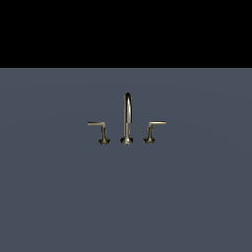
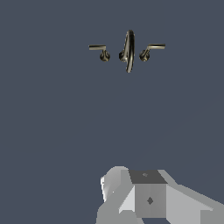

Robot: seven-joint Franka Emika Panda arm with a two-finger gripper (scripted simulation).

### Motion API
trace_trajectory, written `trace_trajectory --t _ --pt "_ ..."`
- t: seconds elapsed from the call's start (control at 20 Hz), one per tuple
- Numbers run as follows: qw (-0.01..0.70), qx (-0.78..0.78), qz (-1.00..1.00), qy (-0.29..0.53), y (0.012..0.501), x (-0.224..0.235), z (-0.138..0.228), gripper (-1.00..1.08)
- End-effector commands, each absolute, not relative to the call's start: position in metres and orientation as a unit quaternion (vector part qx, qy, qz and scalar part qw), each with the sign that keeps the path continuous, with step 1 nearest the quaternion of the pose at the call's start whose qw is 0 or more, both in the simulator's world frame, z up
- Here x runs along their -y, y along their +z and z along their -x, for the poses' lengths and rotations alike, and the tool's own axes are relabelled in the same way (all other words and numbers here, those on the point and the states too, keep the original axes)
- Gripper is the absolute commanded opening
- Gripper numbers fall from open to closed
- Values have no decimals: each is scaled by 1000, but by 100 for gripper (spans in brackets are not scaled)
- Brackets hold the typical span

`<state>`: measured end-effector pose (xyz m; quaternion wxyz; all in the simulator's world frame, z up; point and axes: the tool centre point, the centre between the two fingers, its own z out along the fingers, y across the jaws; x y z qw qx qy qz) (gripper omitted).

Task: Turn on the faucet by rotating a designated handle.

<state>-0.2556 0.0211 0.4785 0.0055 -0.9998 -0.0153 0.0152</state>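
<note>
Now I see the faucet (image 1: pixel 128 119) standing small in the middle of the flat grey-blue counter (image 1: pixel 59 197), with its tall thin bent spout (image 1: pixel 128 115) in the center and one lever on each side. The handle I have to turn (image 1: pixel 101 130) is the one on the exterior view's left, a thin stem on a wide foot with its slim bar pointing out away from the spout, and its twin (image 1: pixel 152 130) stands on the other side. In the wrist view only a grey blocky bit of my hand (image 2: pixel 144 197) shows, well apart from the faucet (image 2: pixel 127 50), and I cannot tell if its fingers are apart or together.
</note>
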Motion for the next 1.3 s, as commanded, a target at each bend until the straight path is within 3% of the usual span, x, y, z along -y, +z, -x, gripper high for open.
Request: trace_trajectory --t 0.0,0.6,1.25 --pt "6 15 1000 15 479 -21 256 -100" --pt "6 -23 1000 15 460 -37 248 -100" --pt "6 -144 989 13 399 -85 213 -100"
